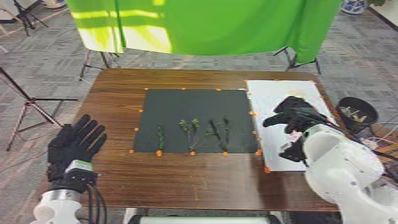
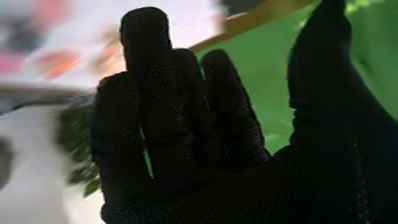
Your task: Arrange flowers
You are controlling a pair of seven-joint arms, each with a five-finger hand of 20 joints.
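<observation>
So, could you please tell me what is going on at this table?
The robot seems to be arranging flowers. Its right hand is over the white sheet, fingers straight and gripping nothing that I can see. A few green stems lie on the dark mat, and the left hand is open beside it.

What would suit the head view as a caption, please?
Stems on a dark mat between left robot hand and right robot hand.
</observation>
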